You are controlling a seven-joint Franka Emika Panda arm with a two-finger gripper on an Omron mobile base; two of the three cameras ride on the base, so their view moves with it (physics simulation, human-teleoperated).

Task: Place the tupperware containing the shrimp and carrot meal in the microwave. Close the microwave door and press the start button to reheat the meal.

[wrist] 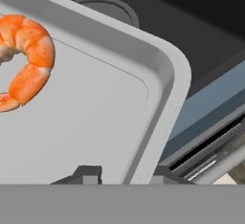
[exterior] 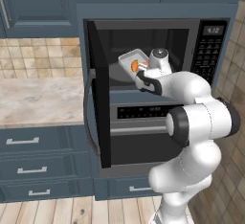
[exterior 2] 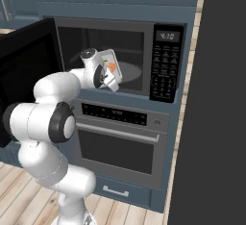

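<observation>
You're looking down onto a shallow pale grey plastic tray with a raised rim [wrist: 95, 117], a curved orange shrimp [wrist: 28, 60] lying inside it, the two dark fingertips [wrist: 88, 174] straddling its near rim, a grey round turntable [wrist: 112, 10] beyond

Oven [exterior: 139, 137] below — counter [exterior: 38, 101] left.

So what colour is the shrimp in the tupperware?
Orange shrimp with paler bands, clearest in the hand view.

Tilted tupperware [exterior: 130, 59] inside open microwave [exterior: 189, 36]
</observation>
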